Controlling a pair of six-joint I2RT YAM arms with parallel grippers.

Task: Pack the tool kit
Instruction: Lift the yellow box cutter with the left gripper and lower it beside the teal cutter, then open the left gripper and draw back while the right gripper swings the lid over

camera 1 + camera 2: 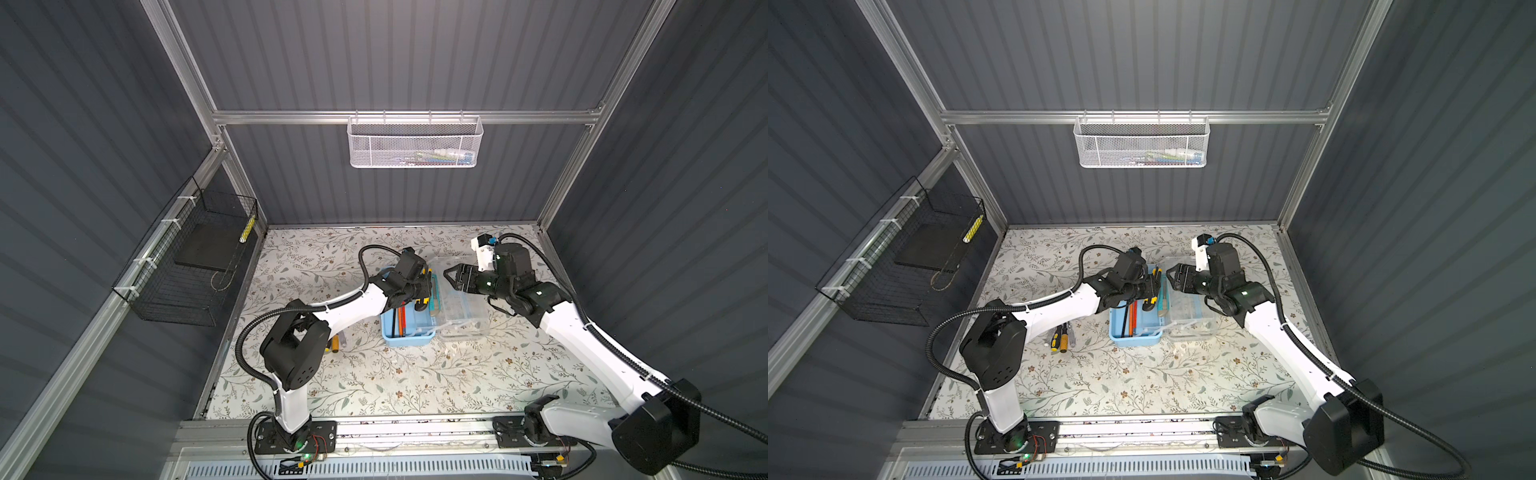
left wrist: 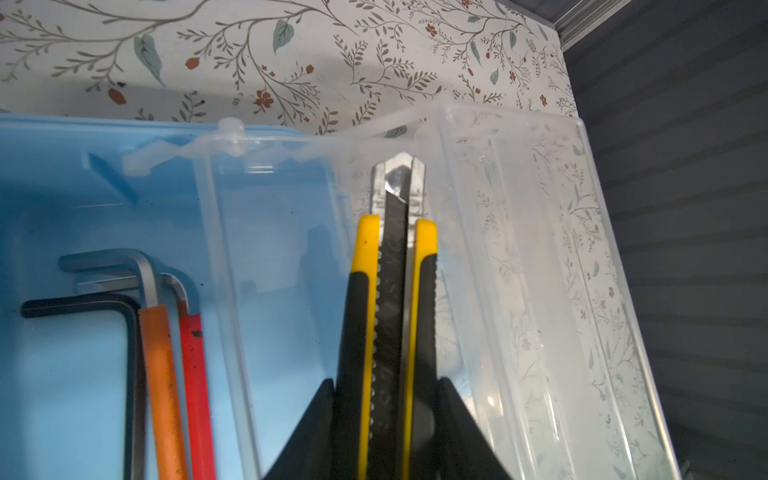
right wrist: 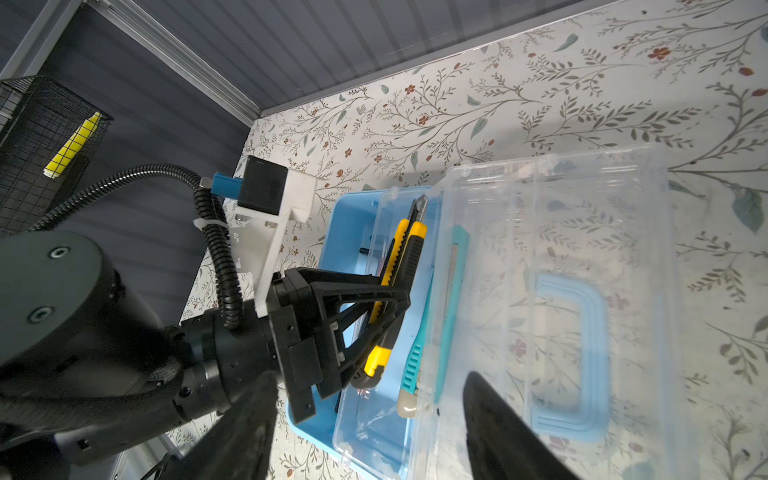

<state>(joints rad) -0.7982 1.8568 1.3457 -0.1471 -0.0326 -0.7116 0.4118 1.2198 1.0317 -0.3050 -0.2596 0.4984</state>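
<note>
Surface: floral-patterned sheet [image 1: 415,374] inside a grey-walled cell; two arms rise from its near edge.
Screwdrivers: at least two [image 1: 1061,338], lying together on the surface just beside the left arm, near-left of the box; long axes run roughly near to far; the exact count is unclear.
Box: one, light blue [image 1: 409,340], near the middle of the surface; long axis runs near to far.
Hex keys: three [image 2: 166,353], L-shaped, inside the box: one black, one orange-sleeved, one red-sleeved. Their long arms lie parallel to the box's long axis, bends at the far end.
Lid: one, clear [image 1: 463,311], swung open and lying to the right of the box, joined along its long edge; one blue C-shaped handle [image 3: 573,353] on it.
Utility knives: two.
- Yellow-black knife [image 2: 390,291]: over the box's hinge side, parallel to the box, blade tip pointing to the far wall.
- Teal knife [image 3: 415,365]: lying along the hinge edge, parallel to the first.
Left hand [image 2: 386,380]: clamped across the yellow-black knife's sides.
Right hand [image 1: 449,277]: jaws wide, empty, above the lid.
Baskets: two. One is black wire [image 1: 191,266] on the left wall; one is white mesh [image 1: 415,141] on the back rail.
</note>
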